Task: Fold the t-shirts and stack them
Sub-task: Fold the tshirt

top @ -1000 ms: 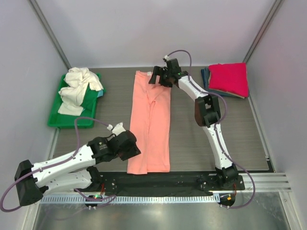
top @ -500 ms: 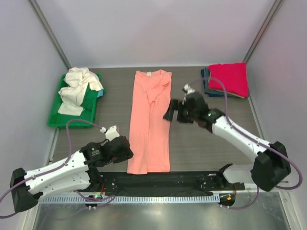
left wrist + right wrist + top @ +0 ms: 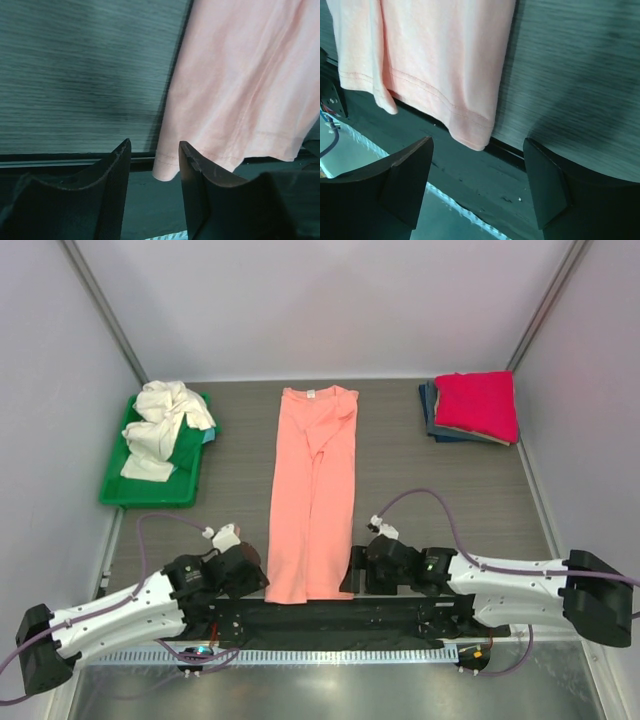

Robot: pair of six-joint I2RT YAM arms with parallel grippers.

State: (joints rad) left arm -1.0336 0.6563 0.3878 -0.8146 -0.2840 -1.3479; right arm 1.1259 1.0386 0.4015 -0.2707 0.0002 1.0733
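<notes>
Down at the near edge of the table (image 3: 450,500), I am bringing my right gripper (image 3: 477,145) back from the collar of the flat pink shirt (image 3: 312,495) to its bottom corner, matching my left gripper (image 3: 154,150), both with fingers apart and empty, getting ready to fold.

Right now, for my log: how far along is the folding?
Done: a magenta-red shirt lies folded on dark blue ones. In hand: the salmon-pink shirt is a long strip; the left end effector and right end effector are open at its near hem corners. Left: the cream-white shirt, crumpled on the green tray.
</notes>
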